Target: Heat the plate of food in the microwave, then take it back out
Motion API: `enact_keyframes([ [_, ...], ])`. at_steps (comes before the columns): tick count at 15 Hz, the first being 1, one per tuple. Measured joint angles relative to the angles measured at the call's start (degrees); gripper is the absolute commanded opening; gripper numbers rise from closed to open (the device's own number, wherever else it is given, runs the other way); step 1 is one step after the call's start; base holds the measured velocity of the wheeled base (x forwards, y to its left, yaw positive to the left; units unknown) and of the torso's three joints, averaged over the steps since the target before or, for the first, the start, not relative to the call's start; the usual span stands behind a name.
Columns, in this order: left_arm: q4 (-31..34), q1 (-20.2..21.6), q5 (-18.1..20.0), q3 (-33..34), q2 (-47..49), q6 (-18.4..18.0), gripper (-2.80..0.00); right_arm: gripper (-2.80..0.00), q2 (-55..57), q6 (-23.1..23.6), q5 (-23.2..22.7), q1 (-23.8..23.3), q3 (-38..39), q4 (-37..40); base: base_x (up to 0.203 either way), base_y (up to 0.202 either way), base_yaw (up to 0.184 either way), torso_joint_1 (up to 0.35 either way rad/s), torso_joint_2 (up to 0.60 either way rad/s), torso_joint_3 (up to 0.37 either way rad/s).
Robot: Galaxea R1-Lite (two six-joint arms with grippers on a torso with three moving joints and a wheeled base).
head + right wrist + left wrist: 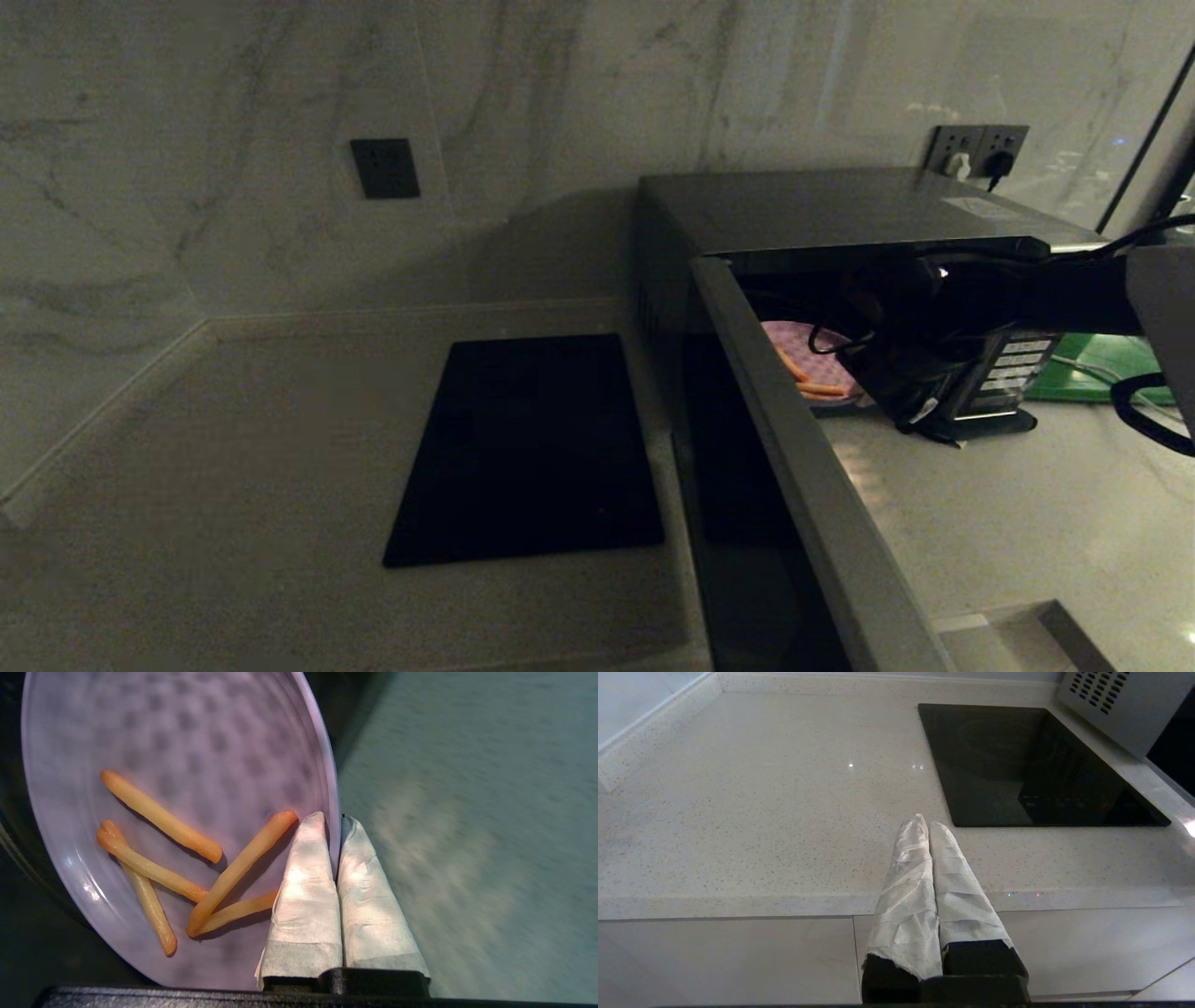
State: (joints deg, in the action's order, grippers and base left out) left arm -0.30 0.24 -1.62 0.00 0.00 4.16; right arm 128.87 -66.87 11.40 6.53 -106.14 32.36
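Speckled bench (pixel 738 812); right gripper (pixel 334 826) fingers pinch the plate of food (pixel 187 742) by its rim at the microwave (pixel 840 201) mouth. That thin grip may let it tilt, spilling fries (pixel 159 819). Left gripper (pixel 924 826) parked, fingers together.

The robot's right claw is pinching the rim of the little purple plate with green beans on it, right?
Not quite. The right claw is pinching the rim of the small round pale-lavender plate, but the food is thin golden-orange fries, not green beans. The right wrist view shows them clearly.

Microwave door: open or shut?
Open. The microwave door swings out toward the camera, exposing the plate of food held by the right gripper.
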Motion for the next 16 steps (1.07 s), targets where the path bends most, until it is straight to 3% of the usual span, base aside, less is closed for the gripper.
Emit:
enact_keyframes([
  [5,-0.02,0.00,-0.02,0.00,0.00,0.00,-2.80,-2.80,-4.50,0.27,0.21,0.05,3.06,1.41,0.000,0.000,0.000,0.000,0.00,0.000],
  [11,-0.02,0.00,-0.02,0.00,0.00,0.02,-2.80,-2.80,-17.05,1.30,0.30,-0.85,13.95,4.64,0.000,0.000,0.000,0.000,0.00,0.000],
  [14,0.00,0.00,0.00,0.00,0.00,0.05,-2.80,-2.80,-26.12,3.53,1.63,-5.30,23.06,6.60,0.000,0.000,0.000,0.000,0.00,0.000],
  [16,0.00,0.00,-0.02,0.00,0.00,0.00,-2.80,-2.80,-31.02,5.47,2.27,-12.22,28.47,8.01,0.000,0.000,0.000,0.000,0.00,0.000],
])
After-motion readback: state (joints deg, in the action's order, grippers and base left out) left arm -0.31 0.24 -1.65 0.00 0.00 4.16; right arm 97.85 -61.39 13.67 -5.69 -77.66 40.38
